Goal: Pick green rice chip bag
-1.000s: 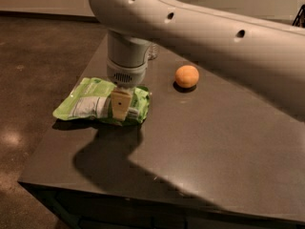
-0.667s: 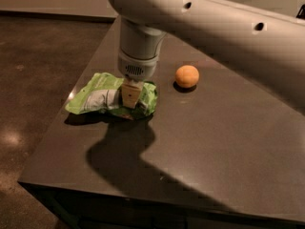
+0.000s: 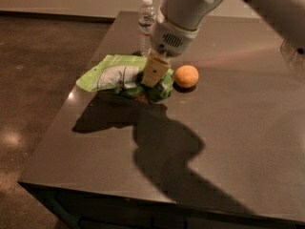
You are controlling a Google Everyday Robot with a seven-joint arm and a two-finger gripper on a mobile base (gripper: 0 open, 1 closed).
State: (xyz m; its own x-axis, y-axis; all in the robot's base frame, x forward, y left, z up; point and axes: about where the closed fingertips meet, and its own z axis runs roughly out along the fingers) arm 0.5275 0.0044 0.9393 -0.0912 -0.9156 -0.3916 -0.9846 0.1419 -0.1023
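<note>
A: What lies nearest on the worktop?

B: Only a broad dark shadow, spreading from the middle toward the front edge. The surface itself is dark grey with a slight gloss.

A: And past the shadow?

B: The bag, bright green and crinkly, its white label panel facing up. It is left of centre, with its left end pointing at the worktop's left edge. A second patch of shade falls below it and to the left, so the bag looks raised off the surface rather than lying flat.

A: Where is the hand?

B: The hand is at the bag's right end, reaching down from above. One tan finger shows in front of the green plastic, which bunches up around it. The hand is clamped on that end of the bag.

A: What is beside it?

B: The orange, resting on the worktop just right of the hand. Whether it touches the bunched plastic cannot be told.

A: And further back?

B: A clear bottle with a white cap stands upright behind the bag, near the far left corner. The pale arm slants in from the top right. Left of the worktop lies brown floor.
</note>
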